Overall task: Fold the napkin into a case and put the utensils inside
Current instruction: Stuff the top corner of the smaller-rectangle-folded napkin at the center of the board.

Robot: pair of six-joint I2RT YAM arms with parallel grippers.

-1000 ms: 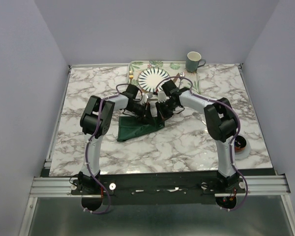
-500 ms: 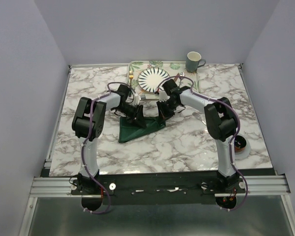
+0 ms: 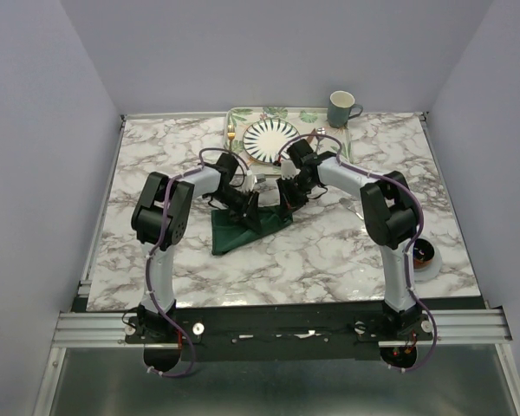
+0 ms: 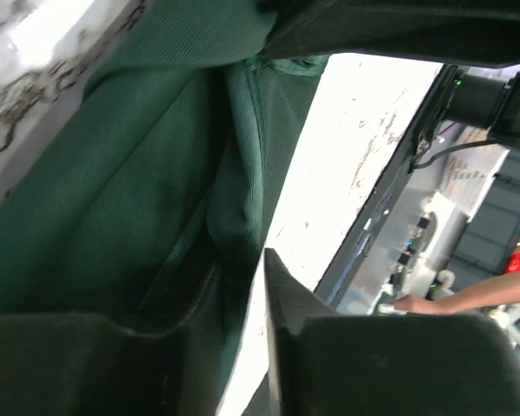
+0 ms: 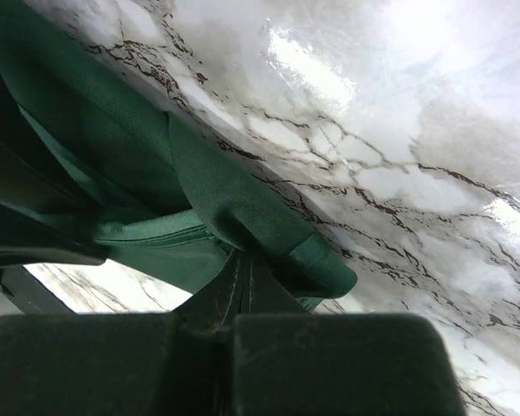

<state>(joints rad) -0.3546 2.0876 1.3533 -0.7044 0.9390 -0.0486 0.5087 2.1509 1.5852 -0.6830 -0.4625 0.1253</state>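
- The marbled table point(image 3: 347, 251) carries everything. The striped plate point(image 3: 269, 137) at its far middle is the marker for all that follows.
- The leaf-patterned tray point(image 3: 277, 112) lies under the plate, its rim showing beyond it and on both sides.
- The dark green napkin point(image 3: 234, 232) lies on the bare table on the near side of the plate, off the tray. It is bunched into a rough wedge whose loose point trails nearer and to the left. It is no tidy rectangle, so I judge the folding is the step in hand. The case is not yet made and nothing has gone inside.
- The right fingers point(image 5: 347, 364), near of the plate and a little right, are clenched on a gathered corner of the napkin. The cloth funnels into the seam between them, with a hemmed tip poking out just beside.
- The left fingers point(image 4: 373, 364), near of the plate and a little left, stand with a narrow gap. A ridge of the napkin runs down into that gap — whether it is pinched or only lying there I cannot tell.
- The next move, as I judge it, calls for one side to stay pinned while the other is carried over and laid flat. The layers must stack square, and cloth this soft may slip or crumple.
- The gold fork point(image 3: 230, 132) lies just left of the plate, on the tray. The other utensils point(image 3: 321, 133), right of the plate, are too small to tell apart.
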